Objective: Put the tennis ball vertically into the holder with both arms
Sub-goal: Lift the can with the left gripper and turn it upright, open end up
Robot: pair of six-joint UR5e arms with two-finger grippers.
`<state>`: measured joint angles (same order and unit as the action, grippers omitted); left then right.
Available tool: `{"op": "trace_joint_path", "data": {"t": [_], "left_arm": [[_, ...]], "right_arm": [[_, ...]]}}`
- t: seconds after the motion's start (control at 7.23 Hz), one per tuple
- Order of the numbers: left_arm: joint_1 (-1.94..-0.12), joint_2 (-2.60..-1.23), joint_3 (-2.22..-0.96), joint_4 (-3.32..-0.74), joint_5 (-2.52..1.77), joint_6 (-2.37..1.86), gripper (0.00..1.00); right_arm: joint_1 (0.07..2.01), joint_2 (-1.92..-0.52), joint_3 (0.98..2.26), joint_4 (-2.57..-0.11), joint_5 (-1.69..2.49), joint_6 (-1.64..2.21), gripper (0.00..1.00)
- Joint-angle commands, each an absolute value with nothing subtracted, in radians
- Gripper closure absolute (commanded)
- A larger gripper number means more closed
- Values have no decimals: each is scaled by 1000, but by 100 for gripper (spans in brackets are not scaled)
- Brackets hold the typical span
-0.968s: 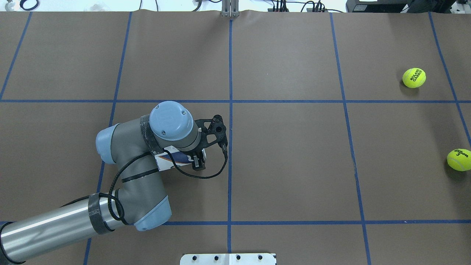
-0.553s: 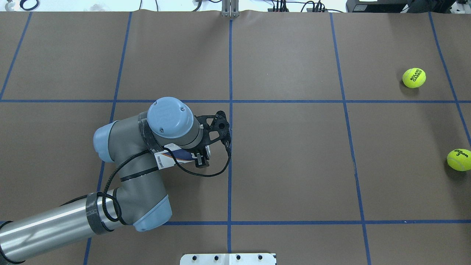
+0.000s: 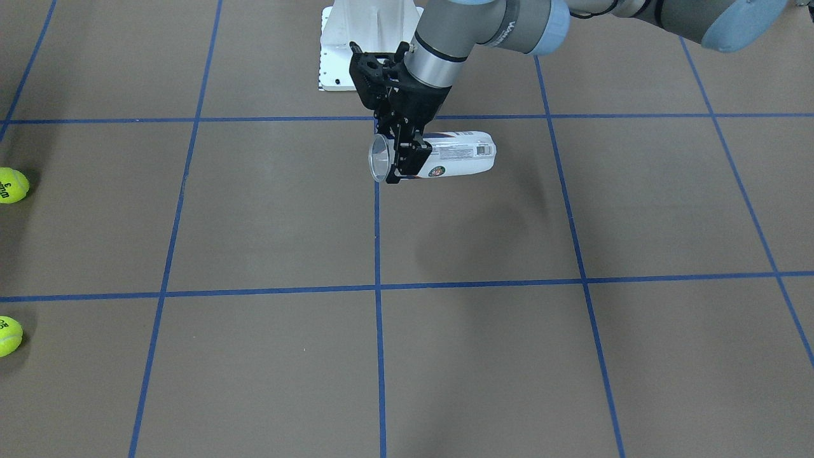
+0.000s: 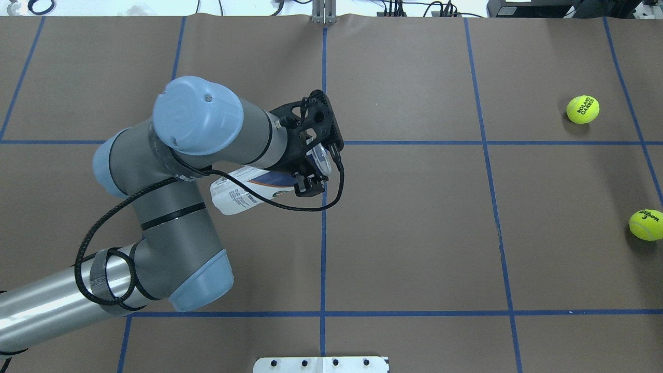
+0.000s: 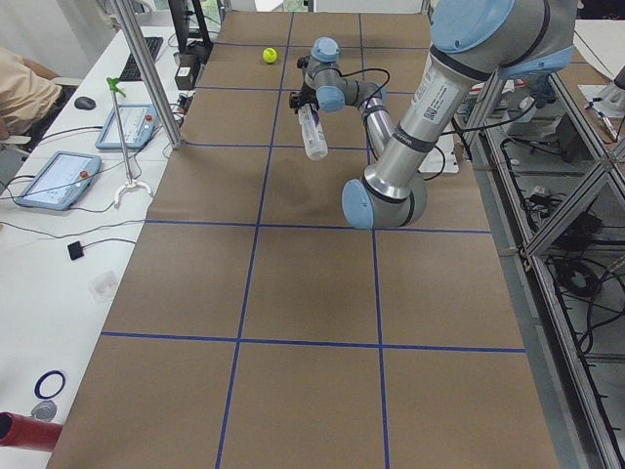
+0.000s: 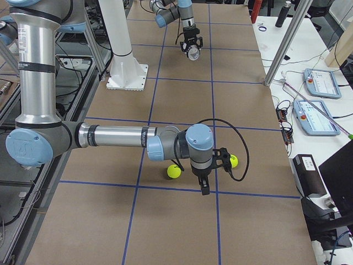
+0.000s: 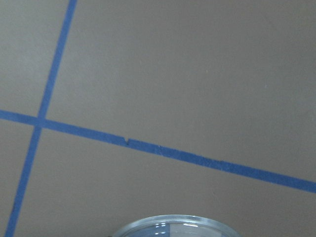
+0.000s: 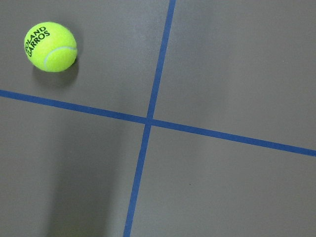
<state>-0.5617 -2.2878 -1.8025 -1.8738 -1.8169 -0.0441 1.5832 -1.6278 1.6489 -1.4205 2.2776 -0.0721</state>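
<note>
My left gripper (image 3: 407,160) is shut on the holder (image 3: 455,154), a clear can with a white-and-navy label. It grips near the silver rim (image 3: 379,159) and holds the can above the table, lying roughly level. In the overhead view the gripper (image 4: 310,181) holds the can (image 4: 241,191) close to the centre line. The rim (image 7: 173,224) shows at the bottom of the left wrist view. My right gripper (image 6: 204,187) shows clearly only in the exterior right view, near two tennis balls (image 6: 174,171) (image 6: 233,160); I cannot tell if it is open or shut.
The two yellow tennis balls lie at the table's right side (image 4: 582,109) (image 4: 646,224). One ball (image 8: 50,47) shows in the right wrist view. The white pedestal base (image 4: 321,364) stands at the near edge. Blue tape lines cross the brown table.
My left arm has lifted the holder off the table and carried it up and slightly away from the robot. The balls have not moved.
</note>
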Motion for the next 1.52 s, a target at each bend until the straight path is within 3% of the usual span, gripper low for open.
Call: {"op": "trace_joint_path", "data": {"t": [0.0, 0.69, 1.11, 1.38], "left_arm": [[-597, -2299, -1796, -2131, -1810, -179, 39], [-601, -2301, -1564, -2835, -1483, -402, 40], [-595, -2304, -1446, -3069, -1359, -429, 40], [-560, -2328, -1208, -3361, -1335, -431, 39]], "right_arm": [[1583, -1628, 1649, -1420, 2276, -72, 0], [1583, -1626, 1651, -1420, 2276, -71, 0], [1583, -1626, 1654, -1420, 2276, -71, 0], [1583, -1626, 1655, -1420, 2278, -71, 0]]}}
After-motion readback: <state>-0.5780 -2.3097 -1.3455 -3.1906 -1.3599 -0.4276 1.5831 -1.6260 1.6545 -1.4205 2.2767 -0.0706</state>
